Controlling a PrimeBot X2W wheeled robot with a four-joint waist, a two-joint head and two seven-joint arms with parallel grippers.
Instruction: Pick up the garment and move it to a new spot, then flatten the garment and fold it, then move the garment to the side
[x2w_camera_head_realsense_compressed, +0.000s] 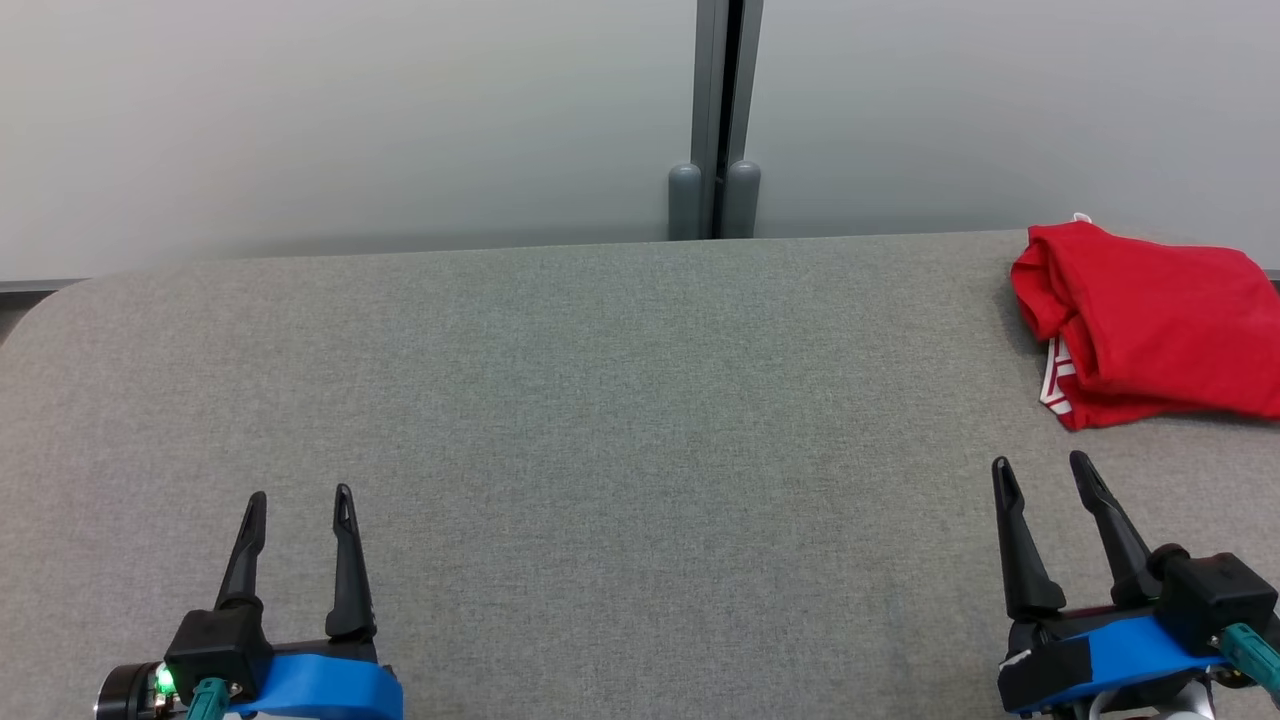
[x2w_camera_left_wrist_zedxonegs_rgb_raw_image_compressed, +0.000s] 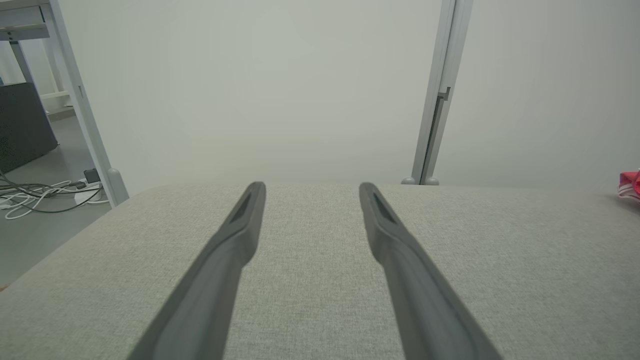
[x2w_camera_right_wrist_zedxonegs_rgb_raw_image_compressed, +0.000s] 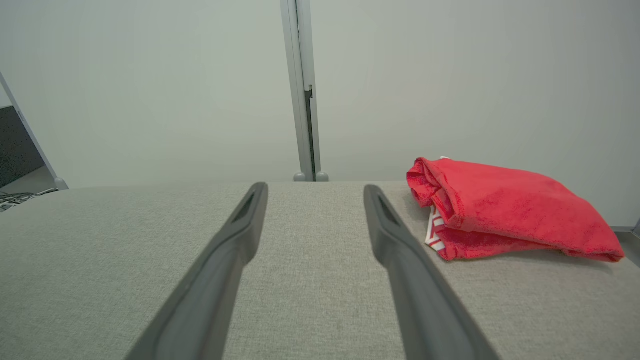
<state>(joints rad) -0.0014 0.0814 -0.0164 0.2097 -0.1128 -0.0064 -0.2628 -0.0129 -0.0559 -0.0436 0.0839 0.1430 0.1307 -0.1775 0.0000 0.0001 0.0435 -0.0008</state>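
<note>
Head view, lower left: your left gripper (x2w_camera_head_realsense_compressed: 300, 492) sits low over the grey fabric-covered table (x2w_camera_head_realsense_compressed: 620, 400), its two dark fingers apart with nothing between them. At the lower right, your right gripper (x2w_camera_head_realsense_compressed: 1040, 460) has its jaws spread just as wide and empty, tips pointing up the frame toward the crumpled red cloth garment (x2w_camera_head_realsense_compressed: 1150, 320). That garment lies bunched in the upper right of the frame, running off the right edge. It is near the table's far edge and well apart from the left gripper.

Watch these risks:
- The heap is several loose layers, so a shallow pinch will likely catch only the top one, and the rest will trail across the table.
- A push rather than a pinch could shove it off the far edge, close behind it.
- Part of it lies beyond the frame, so you cannot judge its full extent.

No brand or writing is readable. A white-and-red striped patch (x2w_camera_head_realsense_compressed: 1055, 385) peeks from the heap's lower left and a small white tab (x2w_camera_head_realsense_compressed: 1080, 216) from its top, both too small to read. Beyond, the pale wall panels (x2w_camera_head_realsense_compressed: 350, 120) and grey upright post (x2w_camera_head_realsense_compressed: 725, 110) carry no markings.
</note>
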